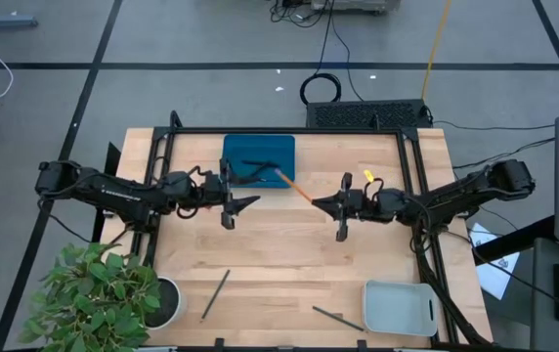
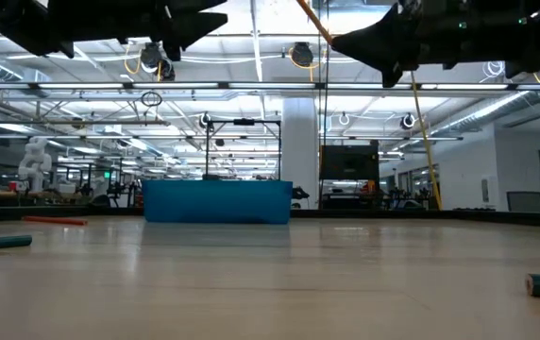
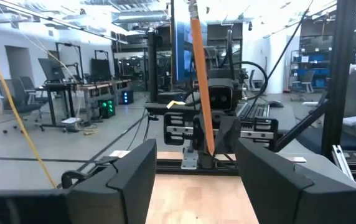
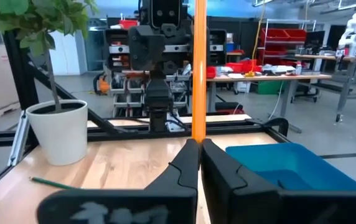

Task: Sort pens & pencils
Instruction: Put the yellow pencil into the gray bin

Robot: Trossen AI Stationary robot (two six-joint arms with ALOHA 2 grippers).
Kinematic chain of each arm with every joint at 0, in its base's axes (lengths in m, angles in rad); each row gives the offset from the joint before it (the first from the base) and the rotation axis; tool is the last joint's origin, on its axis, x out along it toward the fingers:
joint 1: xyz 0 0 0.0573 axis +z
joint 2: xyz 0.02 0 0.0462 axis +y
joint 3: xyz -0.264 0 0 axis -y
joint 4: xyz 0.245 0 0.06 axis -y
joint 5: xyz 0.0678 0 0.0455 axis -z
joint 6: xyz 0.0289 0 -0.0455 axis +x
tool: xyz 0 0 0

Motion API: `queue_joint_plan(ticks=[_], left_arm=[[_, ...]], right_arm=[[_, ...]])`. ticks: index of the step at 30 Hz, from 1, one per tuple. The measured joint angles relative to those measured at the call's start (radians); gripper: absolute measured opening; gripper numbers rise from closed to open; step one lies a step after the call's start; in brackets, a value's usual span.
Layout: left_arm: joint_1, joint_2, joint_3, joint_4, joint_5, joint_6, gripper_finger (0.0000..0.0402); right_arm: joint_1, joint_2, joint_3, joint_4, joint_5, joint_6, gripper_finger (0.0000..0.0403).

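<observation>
My right gripper [image 4: 198, 155] is shut on an orange pencil [image 1: 294, 187], held up over the table's middle just right of the blue tray [image 1: 258, 156]. Dark sticks [image 1: 260, 166] lie inside that tray. Facing it from the left, my left gripper [image 3: 196, 180] stands open with nothing between its fingers, a short way from the pencil. Two more dark sticks [image 1: 215, 293] [image 1: 336, 316] lie flat on the table near its front edge. In the low view a red pencil [image 2: 53, 220] lies on the table at the far left. My right gripper pinches the orange pencil near one end [image 4: 198, 134] between its two fingers. The fingers come roughly level from the table's right and lie across the pencil. The pencil is lifted clear, slanting up and away from the fingers, its free end [image 1: 279, 175] over the tray's near right corner.
A pale grey tray [image 1: 400, 306] sits at the near right corner. A potted plant [image 1: 99, 293] stands at the near left corner. A black frame [image 1: 289, 130] runs around the table's far half. Bare wood lies between the two arms and the front edge.
</observation>
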Motion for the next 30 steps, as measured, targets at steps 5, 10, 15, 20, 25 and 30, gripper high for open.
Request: queue_joint_plan(ticks=[5, 10, 15, 20, 25, 30], left_arm=[[0.0, 0.0, 0.0, -0.005, 0.0, -0.002, 0.0225], [0.0, 0.0, 0.0, -0.015, -0.003, 0.002, 0.0225], [0.0, 0.0, 0.0, -0.018, -0.009, 0.009, 0.0225], [0.0, 0.0, 0.0, -0.019, -0.009, 0.015, 0.0225], [0.0, 0.0, 0.0, -0.026, -0.019, 0.027, 0.0225], [0.0, 0.0, 0.0, -0.026, -0.02, 0.028, 0.0225]], right_arm=[[0.0, 0.0, 0.0, 0.001, 0.0, 0.008, 0.0], [0.0, 0.0, 0.0, -0.001, 0.0, 0.011, 0.0], [0.014, -0.017, 0.0, -0.047, -0.011, 0.034, 0.0], [0.096, -0.149, 0.0, -0.252, -0.045, 0.074, 0.0], [0.235, -0.33, 0.0, -0.591, -0.048, 0.179, 0.0], [0.414, -0.472, 0.0, -0.838, -0.048, 0.352, 0.0]])
